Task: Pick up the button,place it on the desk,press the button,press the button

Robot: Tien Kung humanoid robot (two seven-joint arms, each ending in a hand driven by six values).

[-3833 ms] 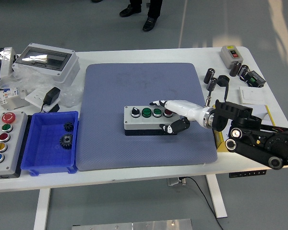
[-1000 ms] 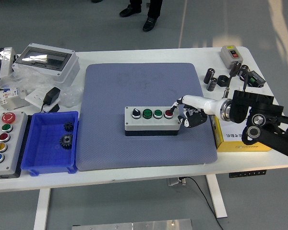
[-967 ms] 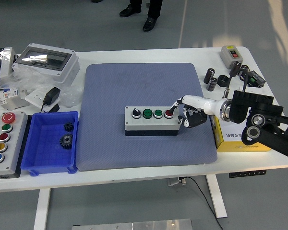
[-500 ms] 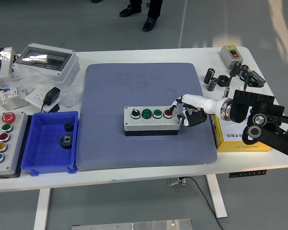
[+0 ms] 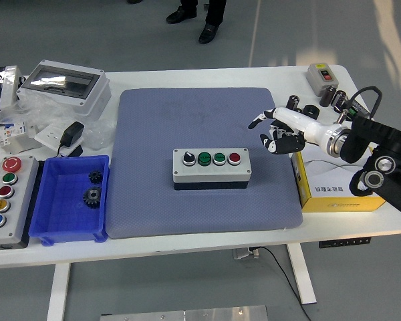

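Observation:
A grey button box (image 5: pixel 212 169) lies in the middle of the blue-grey mat (image 5: pixel 154 120). It carries a black selector knob, two green buttons and a red button (image 5: pixel 234 158) at its right end. My right hand (image 5: pixel 271 131) hangs above the mat's right edge, up and to the right of the box, clear of it. Its index finger (image 5: pixel 259 121) points left and the other fingers are curled; it holds nothing. My left arm is out of view.
A blue bin (image 5: pixel 70 198) with two gears and a grey multi-button station (image 5: pixel 5 200) sit at the left. A clear-lidded enclosure (image 5: pixel 65 84) and loose parts lie far left. A yellow-edged box (image 5: pixel 334 184) and small parts (image 5: pixel 321 80) sit at the right. A person's shoes (image 5: pixel 194 20) show beyond the table.
My right hand has lifted its index finger off the red button and drawn back up and to the right, away from the box. The box has not moved.

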